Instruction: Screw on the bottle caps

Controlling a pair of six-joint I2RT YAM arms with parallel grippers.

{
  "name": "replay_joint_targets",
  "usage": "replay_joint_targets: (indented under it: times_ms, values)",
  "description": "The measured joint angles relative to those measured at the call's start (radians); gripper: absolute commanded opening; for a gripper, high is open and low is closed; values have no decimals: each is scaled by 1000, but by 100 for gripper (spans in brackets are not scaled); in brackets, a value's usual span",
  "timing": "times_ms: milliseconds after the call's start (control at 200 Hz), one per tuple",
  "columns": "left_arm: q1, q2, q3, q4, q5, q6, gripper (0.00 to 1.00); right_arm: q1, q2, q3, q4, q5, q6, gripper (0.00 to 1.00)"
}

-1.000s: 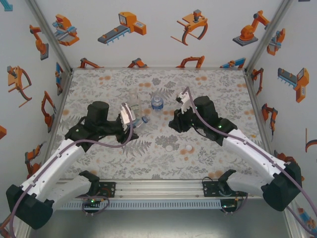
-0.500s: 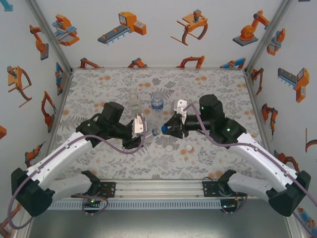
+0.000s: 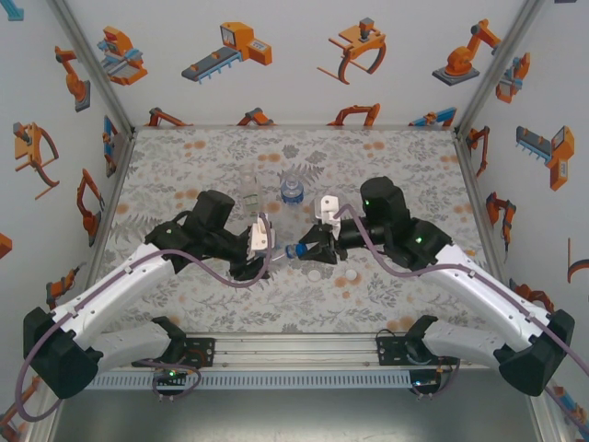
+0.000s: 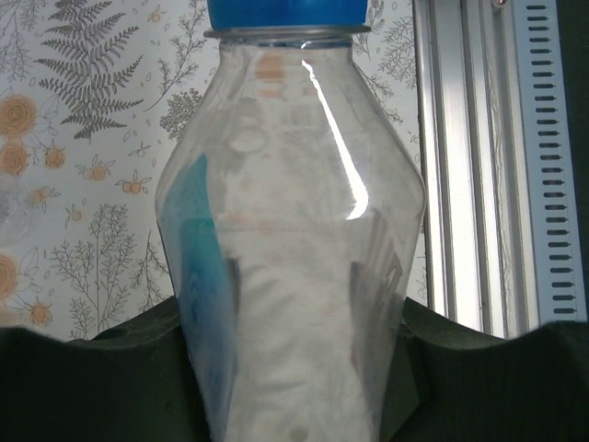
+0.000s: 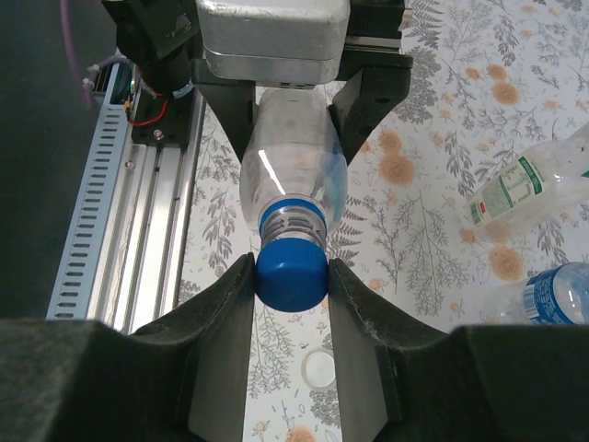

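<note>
My left gripper is shut on the short blue-tinted bottle, which it holds on its side above the table with its mouth toward the right arm. In the left wrist view the bottle runs up from between my jaws to the blue cap. My right gripper is shut on the blue cap, which sits at the mouth of the bottle; the neck's threads show between the cap and a blue ring. Two white caps lie on the table below.
A tall narrow bottle and a blue-labelled water bottle stand behind the grippers. One white cap lies under my right fingers. The metal rail runs along the table's near edge.
Both arms have swung toward the middle of the table. The bottle in the left gripper and the blue cap in the right gripper have come together.
</note>
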Motion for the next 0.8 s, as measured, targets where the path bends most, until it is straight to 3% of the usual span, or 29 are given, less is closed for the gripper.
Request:
replay_joint_targets:
  times_ms: [796]
  values:
    - [-13, 2, 0, -12, 16, 1, 0, 25, 16, 15, 0, -4, -5, 0]
